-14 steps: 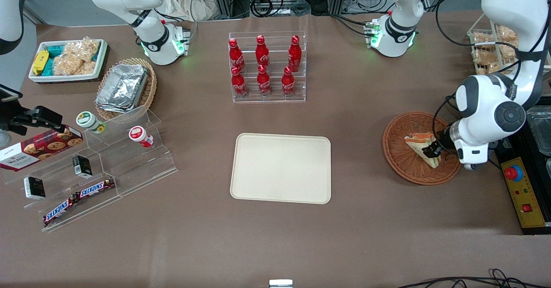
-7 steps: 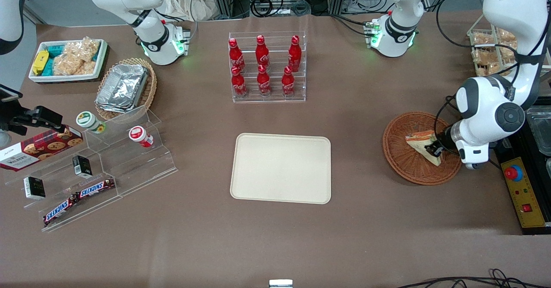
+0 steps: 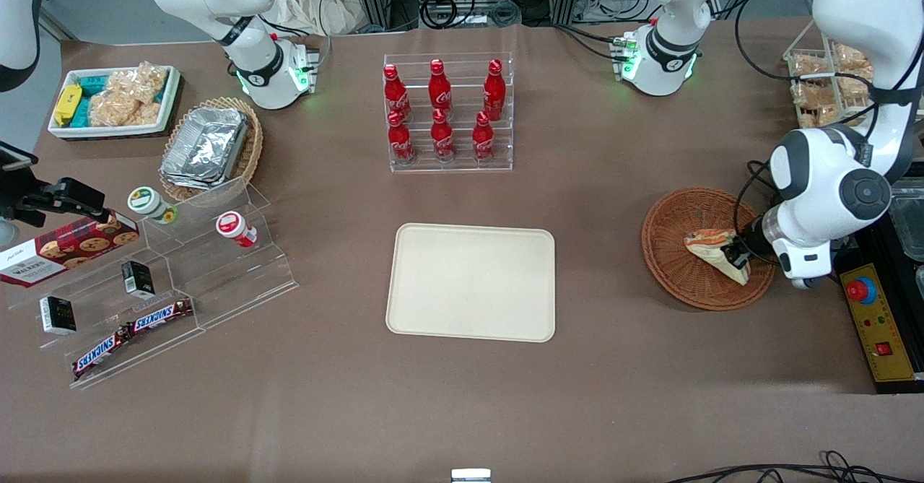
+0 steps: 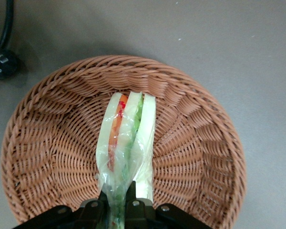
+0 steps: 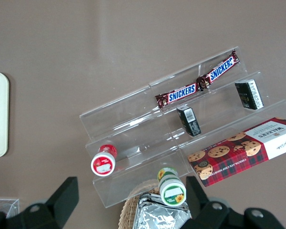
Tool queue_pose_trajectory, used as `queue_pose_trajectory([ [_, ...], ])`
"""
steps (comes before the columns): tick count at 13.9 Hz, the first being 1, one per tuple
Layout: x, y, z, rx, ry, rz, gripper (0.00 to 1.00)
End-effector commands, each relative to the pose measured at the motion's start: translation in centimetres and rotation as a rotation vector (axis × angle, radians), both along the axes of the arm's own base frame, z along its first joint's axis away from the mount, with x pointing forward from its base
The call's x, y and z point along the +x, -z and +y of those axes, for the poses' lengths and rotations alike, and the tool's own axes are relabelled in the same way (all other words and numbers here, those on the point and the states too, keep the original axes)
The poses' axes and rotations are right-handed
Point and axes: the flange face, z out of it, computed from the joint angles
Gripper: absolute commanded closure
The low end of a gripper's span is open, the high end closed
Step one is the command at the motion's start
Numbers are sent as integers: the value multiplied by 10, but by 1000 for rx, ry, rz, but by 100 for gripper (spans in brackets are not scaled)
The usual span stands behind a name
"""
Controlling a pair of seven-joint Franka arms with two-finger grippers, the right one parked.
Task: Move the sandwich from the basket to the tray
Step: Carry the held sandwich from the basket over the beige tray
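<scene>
End effector (image 4: 117, 207) pinching sandwich (image 4: 126, 143) – Snickers (image 5: 196, 83) legible

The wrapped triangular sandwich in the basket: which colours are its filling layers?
Orange-red and green between pale bread, clearest in the left wrist view.

The brown table (image 3: 613, 367) carried the tray (image 3: 471, 281); the basket (image 3: 671, 259) sat toward the working arm's end, the gripper (image 3: 736, 253) over it.

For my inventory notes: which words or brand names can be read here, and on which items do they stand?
"SNICKERS": both Snickers bars.
Cookie box: its print is unreadable.
"Coca-Cola" script: red bottles, barely legible.
The sandwich, held by the gripper over the basket, shows no label.
</scene>
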Motion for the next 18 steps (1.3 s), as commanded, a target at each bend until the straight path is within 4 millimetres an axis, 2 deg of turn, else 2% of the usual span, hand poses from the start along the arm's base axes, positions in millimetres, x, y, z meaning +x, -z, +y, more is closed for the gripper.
queue_pose_trajectory([
  [1, 21, -59, -17, 21, 29, 25, 96],
  [4, 45, -116, -78, 30, 150, 37, 96],
  [6, 53, -156, -116, 21, 343, 10, 93],
  [8, 65, -171, -149, -9, 493, 3, 91],
  [10, 73, -167, -198, -23, 567, -4, 96],
  [12, 74, -152, -244, -36, 641, 1, 100],
  [15, 75, -118, -305, -57, 720, 24, 100],
  [18, 78, -68, -360, -92, 787, 2, 100],
])
